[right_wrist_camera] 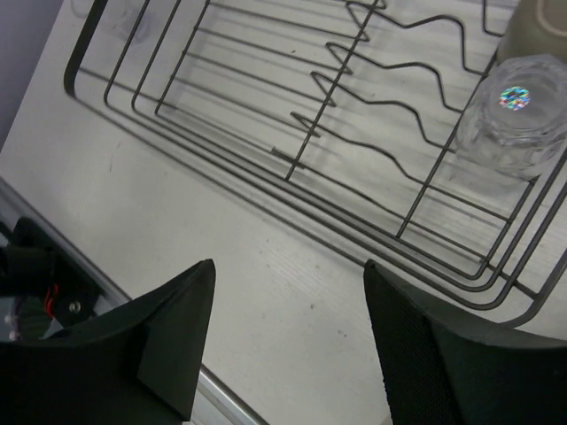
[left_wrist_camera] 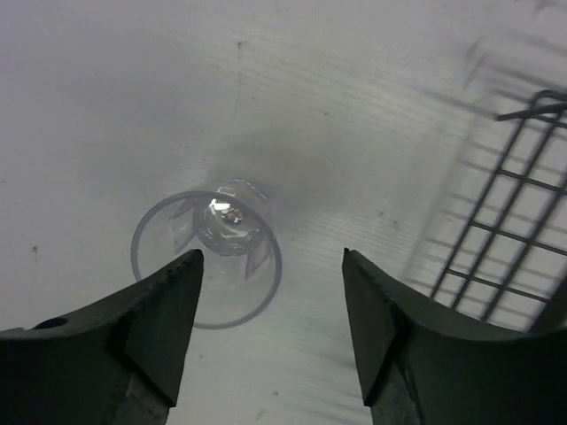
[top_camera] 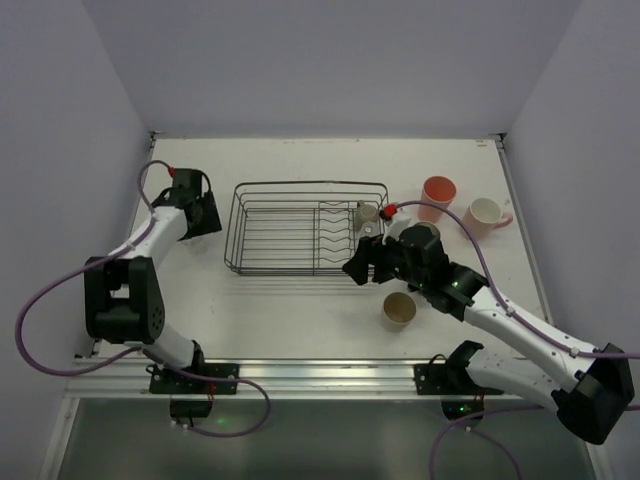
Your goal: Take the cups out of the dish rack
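The dark wire dish rack stands mid-table. In its right end are a small grey-olive cup and an upturned clear glass, both also in the right wrist view, the cup and the glass. My right gripper is open and empty over bare table just outside the rack's near edge. My left gripper is open above a second clear glass, which stands upright on the table left of the rack by the left finger. The black mug is not made out.
A coral-pink tumbler and a pale pink handled mug stand on the table right of the rack. A tan cup stands near the front, beside my right arm. The rack's corner lies right of my left gripper. White walls enclose the table.
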Controlling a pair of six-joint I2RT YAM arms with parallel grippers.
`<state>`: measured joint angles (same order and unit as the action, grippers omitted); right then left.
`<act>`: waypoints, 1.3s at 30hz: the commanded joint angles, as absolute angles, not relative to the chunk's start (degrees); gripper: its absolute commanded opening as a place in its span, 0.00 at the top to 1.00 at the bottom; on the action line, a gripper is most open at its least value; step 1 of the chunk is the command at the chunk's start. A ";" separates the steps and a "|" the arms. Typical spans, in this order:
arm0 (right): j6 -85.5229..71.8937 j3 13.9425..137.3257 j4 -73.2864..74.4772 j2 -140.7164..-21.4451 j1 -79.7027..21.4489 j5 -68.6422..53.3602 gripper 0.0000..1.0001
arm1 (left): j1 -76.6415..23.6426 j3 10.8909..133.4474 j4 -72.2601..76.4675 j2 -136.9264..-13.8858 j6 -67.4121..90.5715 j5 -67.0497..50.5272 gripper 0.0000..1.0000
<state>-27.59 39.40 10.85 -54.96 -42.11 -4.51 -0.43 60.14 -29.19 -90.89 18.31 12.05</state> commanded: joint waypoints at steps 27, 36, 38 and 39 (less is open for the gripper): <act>-19.77 71.10 27.77 -92.98 -35.59 21.88 0.28 | -9.49 35.59 -6.68 -39.90 20.04 -32.17 0.00; -20.39 74.53 28.65 -99.31 -35.59 22.94 0.35 | -10.46 35.33 -5.89 -41.05 20.92 -35.15 0.00; -20.39 74.97 29.18 -100.10 -35.51 23.03 0.37 | -10.55 35.07 -5.54 -41.13 21.62 -35.85 0.00; -20.39 75.14 29.18 -100.11 -35.51 23.03 0.39 | -10.63 34.89 -5.36 -41.13 21.97 -36.73 0.00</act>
<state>-20.51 72.36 28.14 -99.57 -35.83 21.10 -10.07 35.11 -7.68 -41.36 20.51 -33.32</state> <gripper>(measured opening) 0.627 0.997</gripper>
